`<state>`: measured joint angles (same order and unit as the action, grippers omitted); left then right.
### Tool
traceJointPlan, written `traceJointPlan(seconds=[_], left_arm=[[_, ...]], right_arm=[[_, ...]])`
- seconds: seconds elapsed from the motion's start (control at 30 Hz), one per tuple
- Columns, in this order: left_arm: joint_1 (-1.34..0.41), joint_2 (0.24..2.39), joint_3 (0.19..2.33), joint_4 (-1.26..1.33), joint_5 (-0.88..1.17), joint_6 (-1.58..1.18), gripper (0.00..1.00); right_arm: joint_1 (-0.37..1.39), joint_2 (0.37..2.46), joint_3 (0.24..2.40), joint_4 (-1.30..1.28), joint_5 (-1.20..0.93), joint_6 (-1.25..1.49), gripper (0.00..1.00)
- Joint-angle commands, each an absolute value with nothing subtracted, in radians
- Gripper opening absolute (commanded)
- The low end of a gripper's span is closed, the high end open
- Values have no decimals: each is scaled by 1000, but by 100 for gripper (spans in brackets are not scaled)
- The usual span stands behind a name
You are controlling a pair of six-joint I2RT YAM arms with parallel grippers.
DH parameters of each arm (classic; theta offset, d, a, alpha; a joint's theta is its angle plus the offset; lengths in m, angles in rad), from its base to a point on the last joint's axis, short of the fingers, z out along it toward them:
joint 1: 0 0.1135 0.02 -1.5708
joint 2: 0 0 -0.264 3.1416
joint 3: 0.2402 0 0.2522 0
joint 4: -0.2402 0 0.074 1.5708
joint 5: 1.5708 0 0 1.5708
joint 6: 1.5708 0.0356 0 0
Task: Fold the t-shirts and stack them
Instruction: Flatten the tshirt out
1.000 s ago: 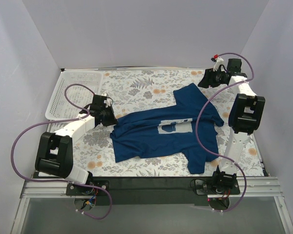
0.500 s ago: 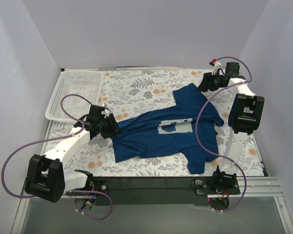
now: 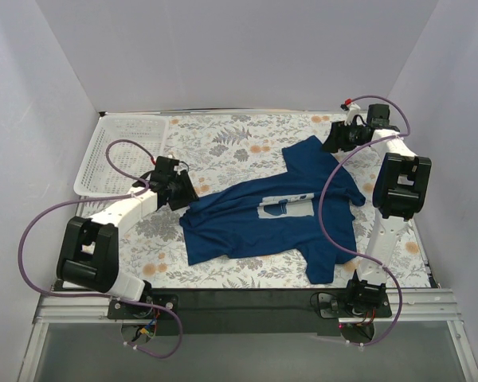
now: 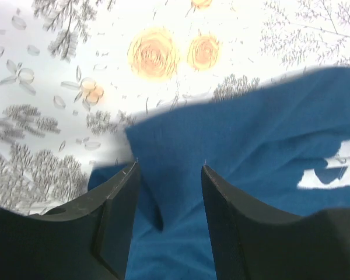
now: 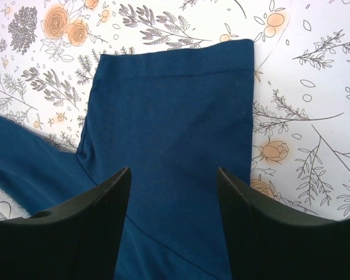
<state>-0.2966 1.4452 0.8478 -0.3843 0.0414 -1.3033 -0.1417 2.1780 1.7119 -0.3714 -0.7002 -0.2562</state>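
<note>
Bright, even light, soft shadows, floral tablecloth (image 4: 76, 87) washed out, left fingers (image 4: 114, 227) dark, slightly blurred.

t-shirt (image 3: 247, 227): 1 | basket (image 3: 103, 159): 1 | left end effector (image 4: 169, 165) + right end effector (image 5: 174, 171): 2

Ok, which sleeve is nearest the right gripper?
The far sleeve, lying flat right below the right gripper; the other sleeve lies on the near side.

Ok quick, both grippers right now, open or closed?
Left gripper: open, over the navy t-shirt, holding nothing.
Right gripper: open, over its sleeve, holding nothing.
</note>
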Motion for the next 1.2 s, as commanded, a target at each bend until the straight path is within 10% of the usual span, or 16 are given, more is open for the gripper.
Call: traceJointPlan(seconds=[0.0,0.17,0.33,0.93,1.17], left_arm=[[-291,1518,914,-345,27,-1313,41],[-291,1513,878,-350,57,-1305,33],[-293,1520,884,-327,129,-1292,0],[-304,1356,678,-425,115,-1289,2],[-304,1250,749,-454,29,-1282,30]], right_arm=[[-141,2106,1700,-367,-721,-272,57],[-147,2105,1707,-367,-729,-268,57],[-147,2102,1707,-367,-741,-253,57],[-175,2016,1623,-367,-775,-259,57],[-187,1987,1583,-367,-784,-267,57]])
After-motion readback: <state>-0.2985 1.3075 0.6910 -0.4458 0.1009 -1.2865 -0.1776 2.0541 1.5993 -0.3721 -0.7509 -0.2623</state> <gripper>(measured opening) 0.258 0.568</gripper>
